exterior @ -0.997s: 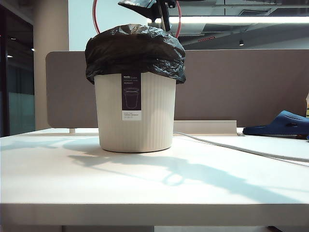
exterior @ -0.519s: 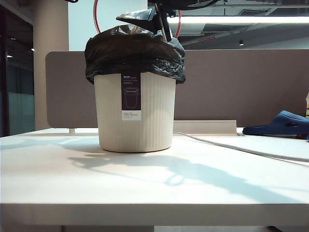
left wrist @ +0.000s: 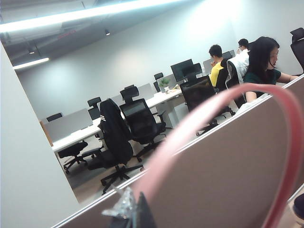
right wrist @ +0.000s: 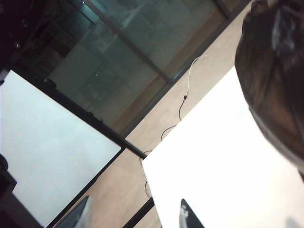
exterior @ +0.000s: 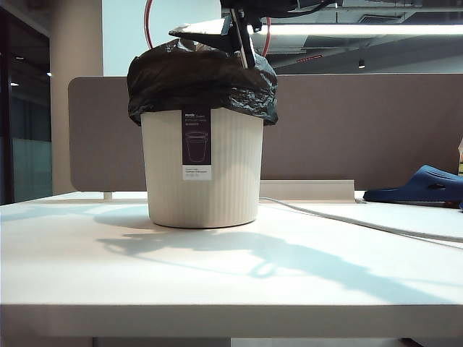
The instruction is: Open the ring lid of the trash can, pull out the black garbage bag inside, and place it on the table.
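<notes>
Holds the thin pale pink plastic ring lid [left wrist: 209, 118] clenched in the left gripper [left wrist: 132, 216], hoop arching up and away from its tips, raised clear above the cream-white ribbed plastic trash can [exterior: 202, 173]. Keeps the right gripper [right wrist: 135, 214] released, jaws wide with nothing between them, just above the glossy crinkled black garbage bag [exterior: 202, 79], which lies below and a little to one side of its fingertips. Has tipped and sunk that right gripper nearer the bag's top over the last second, while bag and can stay put on the large flat white table [exterior: 231, 275] well beneath both. Reads, as a judgement, as lid step done and pull not yet begun; calls next for closing on a loose fold of plastic.
</notes>
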`<action>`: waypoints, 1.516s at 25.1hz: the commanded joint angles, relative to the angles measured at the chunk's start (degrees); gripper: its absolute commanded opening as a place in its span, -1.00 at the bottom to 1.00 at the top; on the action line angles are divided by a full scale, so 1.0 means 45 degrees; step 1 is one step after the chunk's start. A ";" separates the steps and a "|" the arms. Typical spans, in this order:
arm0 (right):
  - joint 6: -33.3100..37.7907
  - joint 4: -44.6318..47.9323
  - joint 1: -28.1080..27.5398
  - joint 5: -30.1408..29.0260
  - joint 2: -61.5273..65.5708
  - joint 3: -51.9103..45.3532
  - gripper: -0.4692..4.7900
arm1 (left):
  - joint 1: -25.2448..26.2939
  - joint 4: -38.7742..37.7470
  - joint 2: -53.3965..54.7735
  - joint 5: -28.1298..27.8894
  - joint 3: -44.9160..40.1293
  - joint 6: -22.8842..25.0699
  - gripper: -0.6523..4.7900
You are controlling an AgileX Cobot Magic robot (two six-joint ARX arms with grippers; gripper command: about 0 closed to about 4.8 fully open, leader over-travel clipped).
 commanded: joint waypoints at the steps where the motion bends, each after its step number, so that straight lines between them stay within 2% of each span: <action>1: -0.0180 -0.0034 0.0015 -0.0151 -0.0073 0.0078 0.06 | 0.0015 0.0165 0.0180 -0.0296 0.0029 0.0107 -0.78; 10: -0.0253 0.0350 -0.0097 0.0520 -0.0073 0.0092 0.05 | 0.0005 -0.0457 0.0733 -0.0301 0.0010 0.0330 -0.78; 14: -0.0763 0.0806 -0.0282 0.1753 -0.0073 0.0097 0.05 | 0.0000 -0.0554 0.0714 -0.0165 0.0015 0.0248 -0.78; 24: -0.1787 0.2589 -0.1044 0.3065 -0.0073 0.0097 0.05 | 0.0000 -0.0612 0.0695 -0.0165 0.0019 0.0209 -0.78; 26: -0.2016 0.2880 -0.1103 0.3410 -0.0073 0.0097 -0.03 | 0.0000 -0.0602 0.0695 -0.0165 0.0019 0.0214 -0.78; 28: -0.2613 0.3128 -0.1107 0.3929 -0.0068 0.0126 -0.06 | 0.0000 -0.0602 0.0695 -0.0165 0.0019 0.0214 -0.78; 31: -0.4342 0.2798 -0.1078 0.4770 0.0024 0.0738 -0.06 | 0.0000 -0.0593 0.0695 -0.0170 0.0019 0.0214 -0.78; 38: -0.5537 0.1345 -0.1078 0.5319 0.0826 0.2526 -0.06 | 0.0000 -0.0554 0.0695 -0.0170 0.0049 0.0209 -0.78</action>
